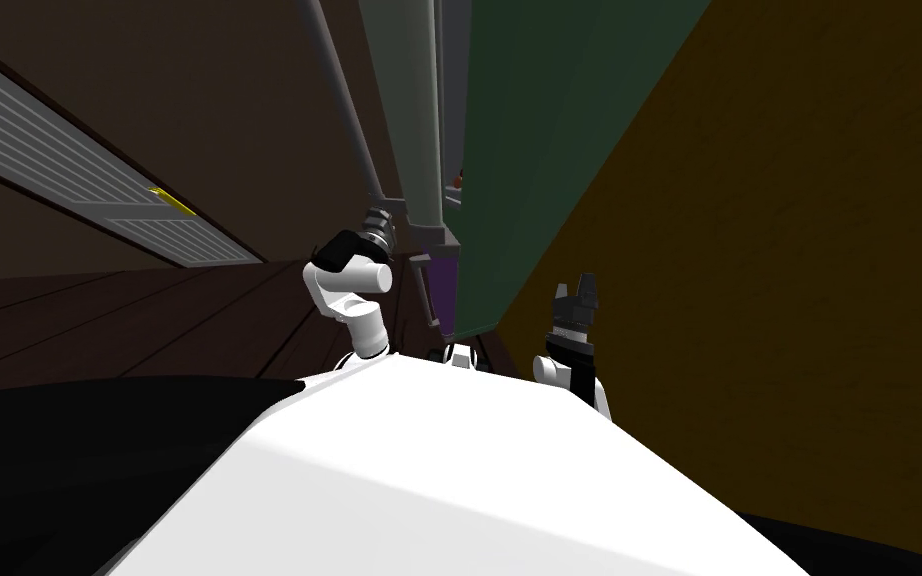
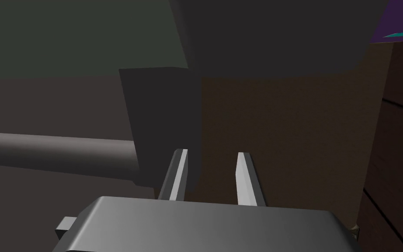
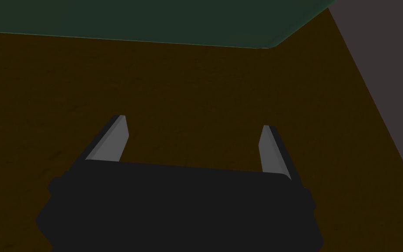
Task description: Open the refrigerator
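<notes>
Nearest, on my right side, the right pincer hung low, just beside a brown wall. Its blades stood wide apart and held nothing. Beyond them lay that wall, meeting a green side panel in a tight corner, so there was little room on that side.

Further forward, the left pincer sat at one end of the handle, a long grey bar. Its blades stood only a narrow gap apart, far closer than the right's, with nothing between them but a brown surface behind. One blade lay at the edge of the dark handle mount; whether it touched I could not tell. The bar ran off to that blade's outer side, outside the pincer.

Straight ahead stood the refrigerator, with the handle on its grey door and the green side panel to the right. Between them ran a thin dark slit showing a small red spot and a purple patch.

To the left the plank floor spread wide towards a pale slatted grille farther off.
</notes>
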{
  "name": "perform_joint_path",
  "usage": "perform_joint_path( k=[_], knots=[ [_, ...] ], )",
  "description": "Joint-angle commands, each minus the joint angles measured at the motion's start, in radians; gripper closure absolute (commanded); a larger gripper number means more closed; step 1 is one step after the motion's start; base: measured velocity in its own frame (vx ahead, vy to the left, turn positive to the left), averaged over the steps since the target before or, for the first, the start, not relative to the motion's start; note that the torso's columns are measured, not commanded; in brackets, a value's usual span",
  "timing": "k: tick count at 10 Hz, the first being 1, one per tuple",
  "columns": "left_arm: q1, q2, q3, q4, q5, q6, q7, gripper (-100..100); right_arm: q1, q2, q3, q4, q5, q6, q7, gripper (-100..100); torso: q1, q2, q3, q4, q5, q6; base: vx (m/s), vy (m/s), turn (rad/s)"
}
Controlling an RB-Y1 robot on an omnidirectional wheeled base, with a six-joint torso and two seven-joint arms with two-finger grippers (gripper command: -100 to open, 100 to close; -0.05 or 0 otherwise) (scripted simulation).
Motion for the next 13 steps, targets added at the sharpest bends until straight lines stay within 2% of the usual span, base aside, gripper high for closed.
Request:
perform_joint_path(
  k=[1,5,6,8,9,10,11,12,13],
  knots=[
    [-0.025,-0.051,0.002,-0.058,-0.006,0.016,-0.002,-100,0.0,0.0,0.0,0.0,0.0,0.0,0.0,0,-0.002,0.002,0.002,0.001,0.0,0.0,0.009,0.008,-0.019],
    [-0.031,-0.14,0.005,-0.152,-0.007,0.03,-0.002,-100,0.0,0.0,0.0,0.0,0.0,0.0,0.0,0,-0.002,0.013,0.01,0.005,0.0,-0.004,0.005,0.006,-0.002],
    [-0.027,-0.132,0.006,-0.13,-0.01,0.045,-0.001,-100,0.0,0.0,0.0,0.0,0.0,0.0,0.0,0,-0.003,0.016,0.012,0.006,-0.001,-0.004,-0.014,-0.003,0.022],
    [-0.052,-0.134,0.016,-0.15,-0.016,0.099,0.0,-100,0.0,0.0,0.0,0.0,0.0,0.0,0.0,0,0.0,0.015,0.012,0.006,0.0,-0.005,0.057,0.036,0.025],
    [-0.032,-0.138,0.015,-0.139,-0.014,0.095,0.0,-100,0.0,0.0,0.0,0.0,0.0,0.0,0.0,0,0.001,0.011,0.008,0.004,0.0,-0.004,0.01,0.025,0.037],
    [-0.035,-0.135,0.01,-0.139,-0.013,0.072,-0.001,100,0.0,0.0,0.0,0.0,0.0,0.0,0.0,0,-0.001,0.011,0.008,0.002,0.001,-0.003,-0.021,-0.005,-0.024],
    [-0.028,-0.136,0.008,-0.134,-0.012,0.061,-0.001,100,0.0,0.0,0.0,0.0,0.0,0.0,0.0,0,-0.003,0.012,0.011,-0.001,0.004,-0.004,-0.031,-0.03,-0.031],
    [-0.027,-0.136,0.011,-0.138,-0.012,0.073,0.0,100,0.0,0.0,0.0,0.0,0.0,0.0,0.0,0,-0.001,0.014,0.012,-0.001,0.005,-0.006,-0.026,-0.021,0.006],
    [-0.028,-0.096,0.012,-0.098,-0.013,0.073,-0.001,-100,0.0,0.0,0.0,0.0,0.0,0.0,0.0,0,0.002,0.016,0.014,0.0,0.006,-0.007,-0.015,-0.013,0.023]
  ],
)
